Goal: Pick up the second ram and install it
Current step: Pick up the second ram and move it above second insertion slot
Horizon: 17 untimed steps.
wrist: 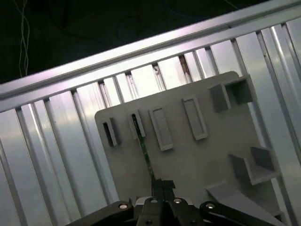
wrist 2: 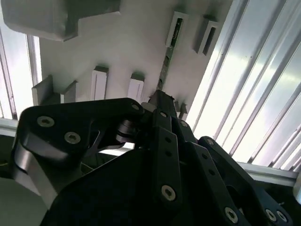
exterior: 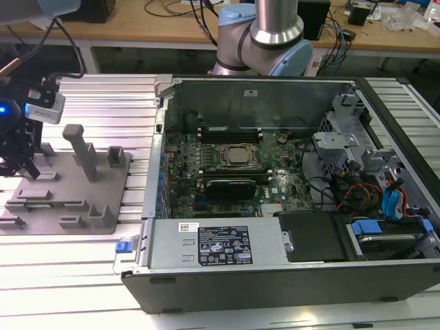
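The second ram [wrist: 143,148] is a thin green stick standing on edge on the grey fixture plate [wrist: 188,160]. Its far end sits in a small slotted block. My gripper [wrist: 162,184] is shut on the stick's near end, fingers pressed close together. The second wrist view shows the same grip: the gripper [wrist 2: 162,101] holds the ram [wrist 2: 167,61] as it runs away across the fixture plate [wrist 2: 136,42]. In the exterior view my gripper [exterior: 26,168] hangs low over the plate [exterior: 69,185] at the exterior view's far left.
An open computer case [exterior: 275,261] lies at the exterior view's right, with its motherboard and processor socket [exterior: 239,155] exposed. Grey upright blocks [exterior: 86,155] stand on the fixture plate. Ribbed aluminium table slats [exterior: 103,103] run under everything. The arm's base [exterior: 265,41] stands behind the case.
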Tool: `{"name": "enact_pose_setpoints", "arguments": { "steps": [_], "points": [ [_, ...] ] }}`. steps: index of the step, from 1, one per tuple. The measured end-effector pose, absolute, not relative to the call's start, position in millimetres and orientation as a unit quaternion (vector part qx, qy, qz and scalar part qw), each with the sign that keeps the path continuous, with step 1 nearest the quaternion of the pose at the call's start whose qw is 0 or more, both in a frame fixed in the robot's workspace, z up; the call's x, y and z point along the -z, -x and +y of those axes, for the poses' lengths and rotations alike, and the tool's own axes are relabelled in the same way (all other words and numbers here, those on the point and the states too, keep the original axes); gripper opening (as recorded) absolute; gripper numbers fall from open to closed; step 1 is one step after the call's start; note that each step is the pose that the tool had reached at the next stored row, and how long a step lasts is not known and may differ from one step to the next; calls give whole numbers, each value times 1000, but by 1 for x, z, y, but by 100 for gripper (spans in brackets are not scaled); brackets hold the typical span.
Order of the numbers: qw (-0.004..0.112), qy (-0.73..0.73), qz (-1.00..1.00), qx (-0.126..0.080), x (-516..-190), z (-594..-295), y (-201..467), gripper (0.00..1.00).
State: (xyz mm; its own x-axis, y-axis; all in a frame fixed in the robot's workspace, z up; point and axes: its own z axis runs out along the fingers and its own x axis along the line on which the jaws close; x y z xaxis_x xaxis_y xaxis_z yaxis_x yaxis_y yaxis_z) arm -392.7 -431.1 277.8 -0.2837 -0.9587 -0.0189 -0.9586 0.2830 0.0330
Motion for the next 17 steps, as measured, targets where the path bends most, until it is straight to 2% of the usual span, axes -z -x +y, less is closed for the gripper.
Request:
{"name": "enact_pose_setpoints", "arguments": {
  "steps": [9,17],
  "points": [
    [5,-692,-722,19,-271,-431,394,8],
    [5,-704,-710,18,-251,-435,399,8]
  ]
}}
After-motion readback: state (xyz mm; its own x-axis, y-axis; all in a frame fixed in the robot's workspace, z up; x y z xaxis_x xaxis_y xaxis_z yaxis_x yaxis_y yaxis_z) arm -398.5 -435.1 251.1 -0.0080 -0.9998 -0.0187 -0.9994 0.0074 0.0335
